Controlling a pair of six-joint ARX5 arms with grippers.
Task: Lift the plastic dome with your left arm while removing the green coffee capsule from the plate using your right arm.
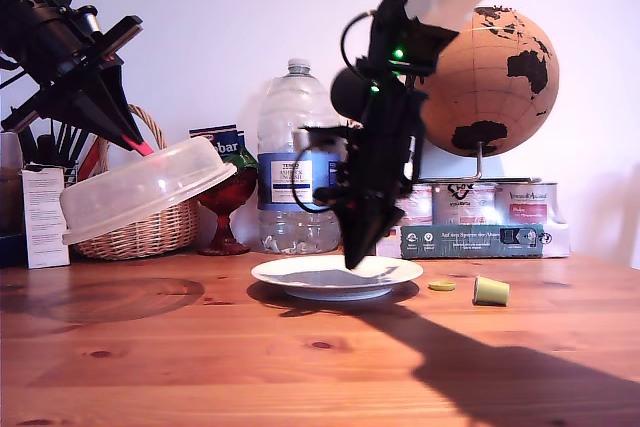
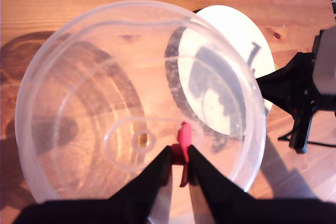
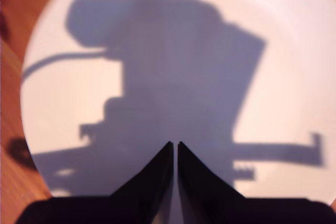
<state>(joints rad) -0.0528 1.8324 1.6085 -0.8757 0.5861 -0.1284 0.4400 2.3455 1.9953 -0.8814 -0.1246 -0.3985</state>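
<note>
Up in the air, at the exterior view's left, my first gripper (image 2: 180, 156) has its two black fingers pinched tight on the red tab (image 2: 184, 139) on top of the plastic dome (image 1: 145, 190). The dome hangs tilted, well above the wooden table (image 1: 200, 357), in front of a wicker basket (image 1: 150, 232).

The white plate (image 1: 337, 274) sits on the table in the middle, and I can see nothing lying on it. My second gripper (image 3: 175, 146) points straight down over the plate, its tips just above the white. Its fingers are pressed together with nothing between them, and its dark shadow falls across the plate.

The green coffee capsule (image 1: 490, 291) lies on its side on the table, off the plate, toward the exterior view's right. A small flat green disc (image 1: 441, 286) lies between it and the plate. A big water bottle (image 1: 290, 162) and a cork globe (image 1: 500, 82) stand behind.
</note>
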